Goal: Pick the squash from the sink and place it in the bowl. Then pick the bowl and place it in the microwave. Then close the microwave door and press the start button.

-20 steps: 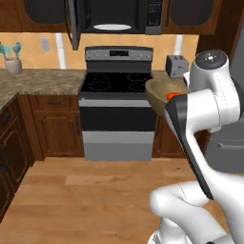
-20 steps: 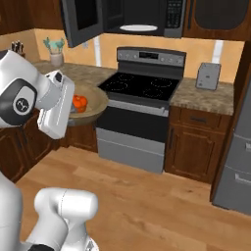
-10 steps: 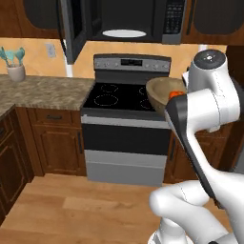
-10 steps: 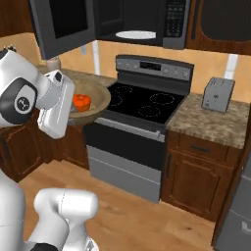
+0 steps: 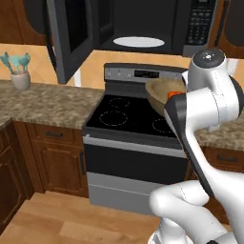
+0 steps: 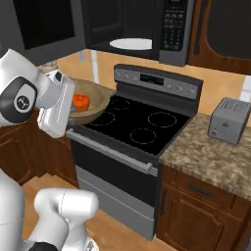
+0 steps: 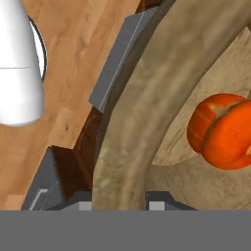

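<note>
The bowl [image 6: 93,105] is held up in the air by the gripper [image 7: 120,203], whose jaws are narrowed onto the bowl's rim, one finger seen on either side of the wall in the hand view. The squash [image 7: 223,131] is seen lying inside the bowl, on its floor and off to one side, apart from the gripped stretch of rim. In the right base view the bowl is carried over the front left corner of the stove [image 6: 142,127], above the cooktop and not resting on it. The microwave [image 6: 142,27] is mounted above the stove, with its door [image 5: 71,35] swung wide to the left and the white turntable plate [image 5: 139,42] bare inside. The first step may be judged complete, since the squash is already in the bowl; the step in hand is judged to be the carrying of the bowl to the microwave. For the next move, the bowl would need to be raised to the level of the cavity, kept level so that the squash is not tipped out, and passed forward through the opening clear of the open door and the lower frame, then set down on the turntable before the grip is released. The door and start button are not yet dealt with.
</note>
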